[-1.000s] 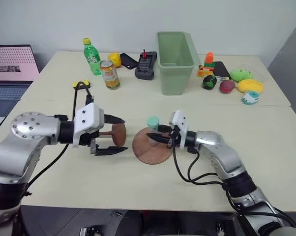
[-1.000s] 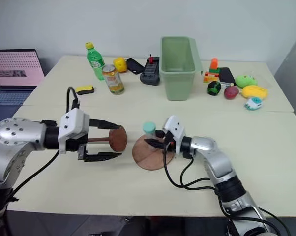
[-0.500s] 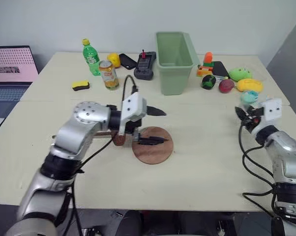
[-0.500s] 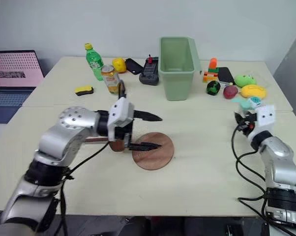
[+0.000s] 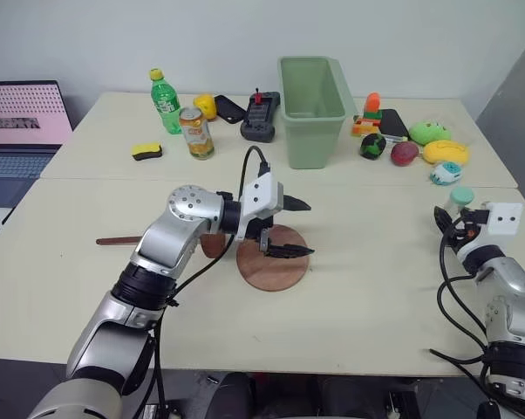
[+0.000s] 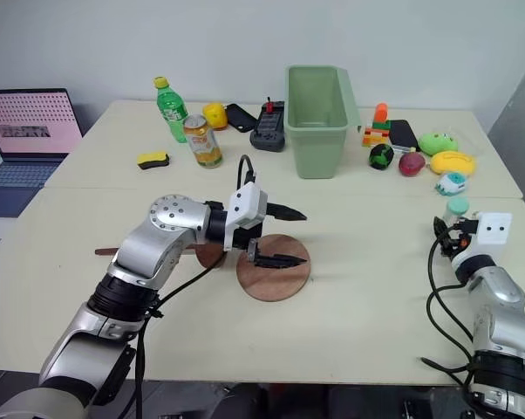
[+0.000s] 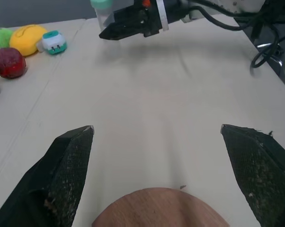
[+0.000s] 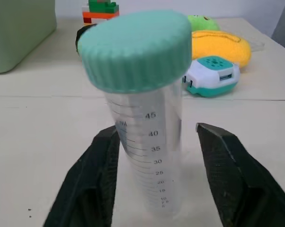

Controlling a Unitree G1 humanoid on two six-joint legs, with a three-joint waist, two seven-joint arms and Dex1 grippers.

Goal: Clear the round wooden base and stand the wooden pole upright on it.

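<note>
The round wooden base (image 5: 269,270) lies flat near the table's middle with nothing on it. My left gripper (image 5: 301,230) hovers open over its far half, one finger farther back than the other; its fingers (image 7: 70,163) frame the base's edge (image 7: 161,208). The wooden pole (image 5: 116,240) lies flat to the left, its end disc (image 5: 212,248) partly hidden behind my left arm. At the right side of the table the clear tube with a mint-green cap (image 8: 142,109) stands upright between the parted fingers of my right gripper (image 5: 446,220), with a gap on one side.
A green bin (image 5: 310,109) stands at the back centre. A green bottle (image 5: 164,100), a can (image 5: 195,133), a yellow sponge (image 5: 145,151) and a black device (image 5: 258,118) are back left, toys (image 5: 424,144) back right. A laptop (image 5: 23,113) sits far left.
My right gripper carried the tube off the base to the table's right side and has opened around it. My left gripper swung right from beside the pole's disc to over the base.
</note>
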